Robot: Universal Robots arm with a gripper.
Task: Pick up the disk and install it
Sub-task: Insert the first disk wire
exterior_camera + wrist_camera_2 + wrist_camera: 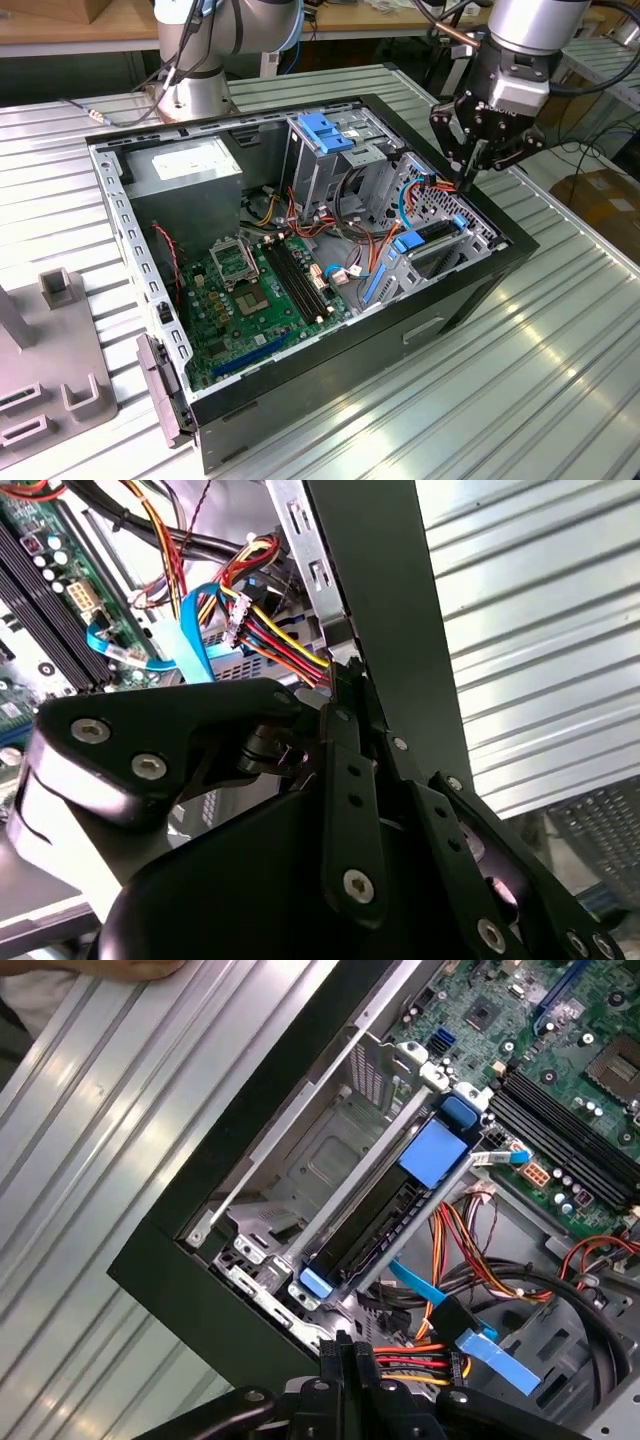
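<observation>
I read the table [560, 380] as ribbed bare metal with a bright sheen, the case [330, 400] as matt black outside and dull grey sheet metal within. At the case's three o'clock in the exterior view, the disk [432, 236] has smooth blue plastic rails; the gripper [470, 178] is matt black with shiny screws.

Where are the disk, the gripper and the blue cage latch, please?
Disk [372, 1228], first wrist view, dark face between blue rails.
Gripper [468, 180], exterior view, between jaw tips.
Blue cage latch [325, 132], exterior view, top face.
</observation>
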